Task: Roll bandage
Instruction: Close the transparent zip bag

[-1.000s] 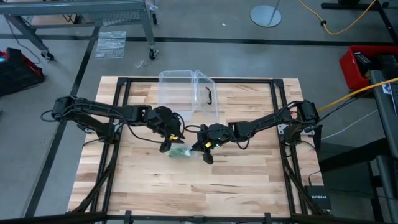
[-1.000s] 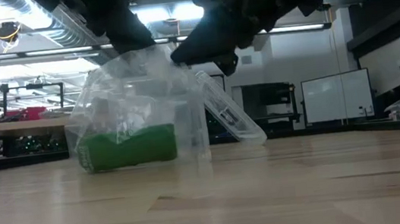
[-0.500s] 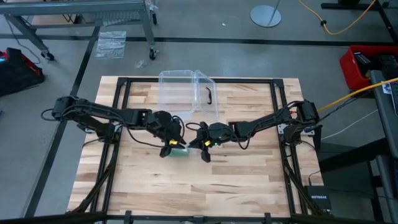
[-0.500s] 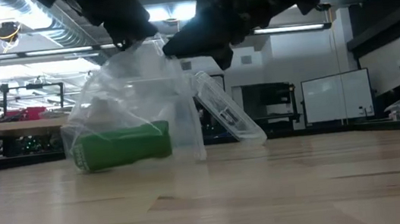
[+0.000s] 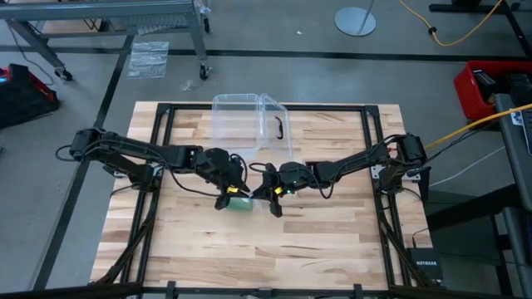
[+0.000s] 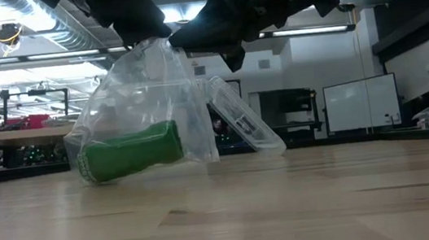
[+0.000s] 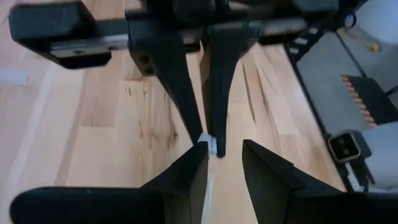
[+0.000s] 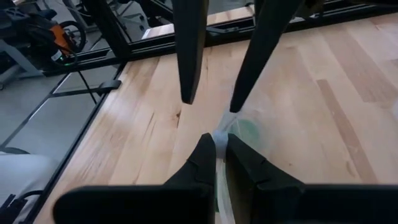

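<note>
Both arms are reaching inward over the worktop (image 5: 332, 241). The right end effector (image 5: 230, 193) is pinching the wrapper (image 6: 165, 101); the left end effector (image 5: 273, 198) is partly open beside it. The bandage (image 6: 130, 152) is blurring behind plastic.

We see the high view evenly lit from overhead, bright and fairly sharp, with only short soft shadows under the arms on the pale wooden table (image 5: 199, 249). In the low view the ceiling lamps (image 6: 185, 12) burn out to white glare behind the dark arms, which read as silhouettes; the near tabletop is blurred, while the clear wrapper (image 6: 143, 104) catches soft highlights and the green bandage (image 6: 130, 152) inside stays crisp. Both wrist views are soft: the nearest fingers (image 7: 180, 180) smear out of focus, the wood beyond looks hazy, and straight lines bend toward the edges
</note>
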`<action>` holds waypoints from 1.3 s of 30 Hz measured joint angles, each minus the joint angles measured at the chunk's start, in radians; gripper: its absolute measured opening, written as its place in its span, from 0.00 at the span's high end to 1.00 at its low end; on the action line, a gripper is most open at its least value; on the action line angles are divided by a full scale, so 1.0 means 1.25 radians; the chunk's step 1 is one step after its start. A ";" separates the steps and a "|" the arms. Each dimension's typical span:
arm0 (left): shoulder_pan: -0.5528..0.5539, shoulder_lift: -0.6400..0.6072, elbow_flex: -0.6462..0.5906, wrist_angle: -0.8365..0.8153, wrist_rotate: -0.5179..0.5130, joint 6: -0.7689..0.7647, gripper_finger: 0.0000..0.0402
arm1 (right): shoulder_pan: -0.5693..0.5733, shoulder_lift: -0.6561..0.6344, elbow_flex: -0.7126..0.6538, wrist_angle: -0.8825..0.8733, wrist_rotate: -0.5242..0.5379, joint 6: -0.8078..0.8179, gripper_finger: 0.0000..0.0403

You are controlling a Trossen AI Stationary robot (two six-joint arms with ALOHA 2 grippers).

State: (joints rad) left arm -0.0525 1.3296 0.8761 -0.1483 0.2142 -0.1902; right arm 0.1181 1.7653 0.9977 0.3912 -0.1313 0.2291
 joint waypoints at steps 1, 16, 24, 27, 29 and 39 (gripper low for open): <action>0.000 0.000 0.000 0.010 0.000 -0.005 0.76 | 0.000 0.000 0.000 -0.001 0.000 0.000 0.95; -0.001 0.000 0.001 0.028 -0.003 -0.013 0.76 | 0.000 0.000 0.000 0.014 -0.030 0.001 0.95; -0.002 0.000 0.001 0.017 -0.001 -0.046 0.76 | 0.000 0.000 0.000 0.026 -0.030 0.001 0.95; -0.002 0.000 0.001 0.018 -0.001 -0.046 0.76 | 0.000 0.000 0.000 0.027 -0.030 0.001 0.95; -0.002 0.000 0.001 0.018 0.002 -0.046 0.76 | 0.000 0.000 0.000 0.027 -0.030 0.001 0.95; -0.002 0.000 0.001 0.013 0.009 -0.046 0.86 | 0.000 0.000 0.000 0.047 -0.028 0.001 0.95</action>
State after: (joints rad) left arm -0.0544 1.3296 0.8768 -0.1318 0.2257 -0.2478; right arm 0.1177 1.7653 0.9977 0.4504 -0.1667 0.2298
